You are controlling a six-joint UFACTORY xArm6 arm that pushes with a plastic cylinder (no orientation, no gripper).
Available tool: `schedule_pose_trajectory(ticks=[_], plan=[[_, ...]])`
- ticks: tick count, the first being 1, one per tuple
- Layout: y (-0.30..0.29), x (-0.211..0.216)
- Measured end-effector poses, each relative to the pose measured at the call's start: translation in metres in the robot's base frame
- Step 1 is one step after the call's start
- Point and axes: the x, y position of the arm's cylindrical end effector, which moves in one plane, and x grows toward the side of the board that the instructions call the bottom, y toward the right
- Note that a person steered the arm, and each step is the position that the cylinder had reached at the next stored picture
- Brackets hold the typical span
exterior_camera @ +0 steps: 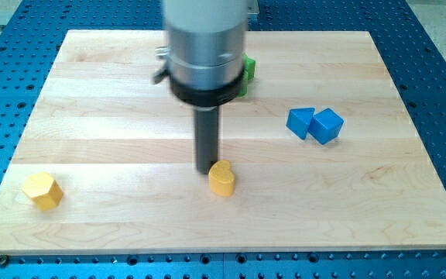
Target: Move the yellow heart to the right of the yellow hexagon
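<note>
Fingers we have none: our arm ends in a straight dark rod [206, 143], so nothing opens, closes or clamps on a block. We see my tip [206, 171] resting on the wooden board [130, 77] near the middle of the view, just beside the yellow heart [222, 178], at the heart's upper left; whether the two actually touch we cannot tell.

We find the yellow heart a little below the board's centre. We see the yellow hexagon [42, 191] well apart from it, near the board's lower left corner, so the heart already lies on the view's right of the hexagon, though far from it.

We count two blue blocks [314, 124] on the view's right, touching each other, one looking wedge-shaped and the other like a cube. We glimpse a green block [247, 71] toward the view's top, mostly hidden behind the arm's grey housing, its shape unclear.
</note>
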Motion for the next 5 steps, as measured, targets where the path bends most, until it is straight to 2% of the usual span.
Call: schedule_pose_trajectory(ticks=[1,2,3,4,5], plan=[[0.074,0.002],[0.172,-0.024],[0.233,0.012],[0.149,0.031],[0.039,0.036]])
